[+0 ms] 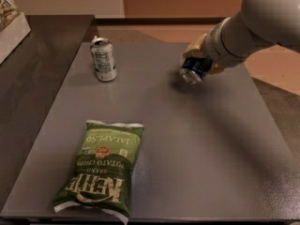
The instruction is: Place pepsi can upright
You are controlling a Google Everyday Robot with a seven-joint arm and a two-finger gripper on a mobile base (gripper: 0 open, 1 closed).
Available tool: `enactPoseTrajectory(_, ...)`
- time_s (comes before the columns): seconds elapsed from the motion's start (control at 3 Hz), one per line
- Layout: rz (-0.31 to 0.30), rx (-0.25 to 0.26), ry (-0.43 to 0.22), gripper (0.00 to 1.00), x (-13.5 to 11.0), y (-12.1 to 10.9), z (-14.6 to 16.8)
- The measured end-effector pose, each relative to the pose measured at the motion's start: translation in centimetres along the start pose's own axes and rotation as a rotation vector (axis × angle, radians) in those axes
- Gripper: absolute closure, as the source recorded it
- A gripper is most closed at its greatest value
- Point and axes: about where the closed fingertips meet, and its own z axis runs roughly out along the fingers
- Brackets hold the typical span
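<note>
The pepsi can (193,70) is dark blue with a silver end. It lies tilted on its side, silver end toward me, held just above the grey table (187,139) at the back right. My gripper (200,62) with yellowish fingers is shut on the pepsi can, at the end of the white arm that comes in from the upper right. Most of the can's body is hidden by the fingers.
A silver-white can (103,59) with grey print stands upright at the back left. A green jalapeno chip bag (101,168) lies flat at the front left. A dark counter (33,69) borders the table's left side.
</note>
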Motion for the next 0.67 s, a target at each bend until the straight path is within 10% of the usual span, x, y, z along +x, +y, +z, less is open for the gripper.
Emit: enactPoseTrajectory(0.67, -0.267, 0.080, 0.069, 1.00, 0.73, -0.57, 0.54)
